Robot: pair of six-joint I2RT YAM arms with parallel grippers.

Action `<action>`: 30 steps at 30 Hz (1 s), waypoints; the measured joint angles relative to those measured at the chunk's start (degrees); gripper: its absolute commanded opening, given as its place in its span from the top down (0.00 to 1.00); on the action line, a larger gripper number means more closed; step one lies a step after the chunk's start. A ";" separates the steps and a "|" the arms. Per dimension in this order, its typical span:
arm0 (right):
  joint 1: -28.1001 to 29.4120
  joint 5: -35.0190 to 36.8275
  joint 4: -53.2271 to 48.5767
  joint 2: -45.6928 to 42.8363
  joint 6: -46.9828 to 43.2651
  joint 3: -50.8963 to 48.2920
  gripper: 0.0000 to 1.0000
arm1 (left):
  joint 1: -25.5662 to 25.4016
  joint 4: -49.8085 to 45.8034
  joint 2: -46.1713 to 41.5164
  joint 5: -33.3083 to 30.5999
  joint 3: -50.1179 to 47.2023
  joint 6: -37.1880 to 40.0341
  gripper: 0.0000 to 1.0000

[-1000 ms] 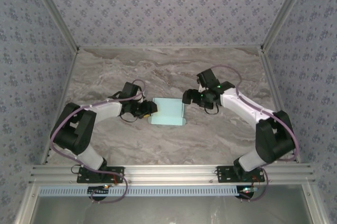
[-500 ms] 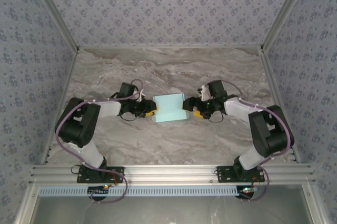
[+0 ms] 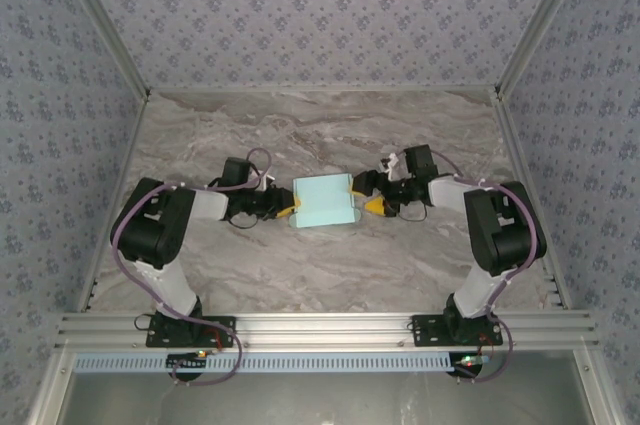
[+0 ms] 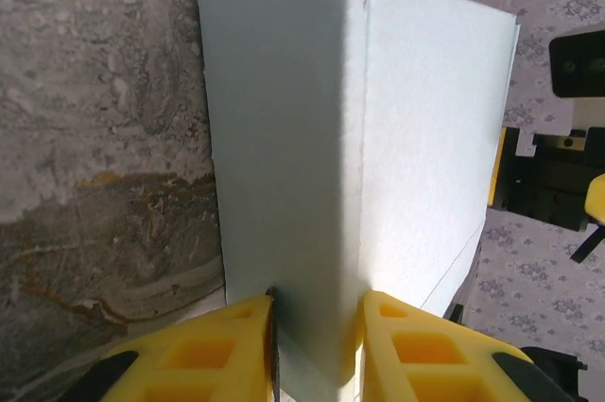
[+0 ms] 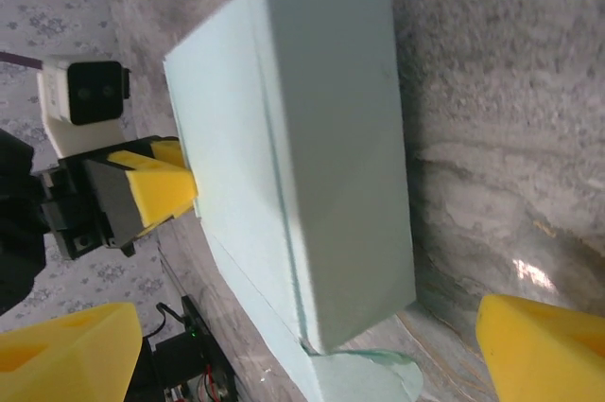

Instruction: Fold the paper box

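The paper box is pinched at its left end by our left hand, which is narrow, with pads on either face of a folded edge. From there the box runs rightward along the surface, its longer side left to right. Our right hand stands wide just off the right end, not touching. We judge that its next move is a short reach left, onto that end
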 measured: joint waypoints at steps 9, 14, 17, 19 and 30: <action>-0.09 -1.01 -3.08 3.39 -2.71 3.10 0.06 | 0.83 2.08 1.49 2.01 -0.02 1.05 0.75; -0.07 -1.31 -3.28 4.68 -2.82 3.19 0.08 | 1.53 4.72 2.32 3.48 -0.81 1.20 0.77; 0.68 -2.08 -2.12 5.97 -2.16 4.15 0.12 | 1.70 5.90 2.69 4.13 -1.03 1.20 0.77; 1.99 -2.38 -0.94 7.30 -1.60 5.09 0.16 | 1.75 6.01 2.69 4.22 -1.03 1.18 0.77; 5.55 -4.68 6.14 10.40 4.46 6.43 0.32 | 2.01 6.19 2.69 4.46 -1.07 1.20 0.73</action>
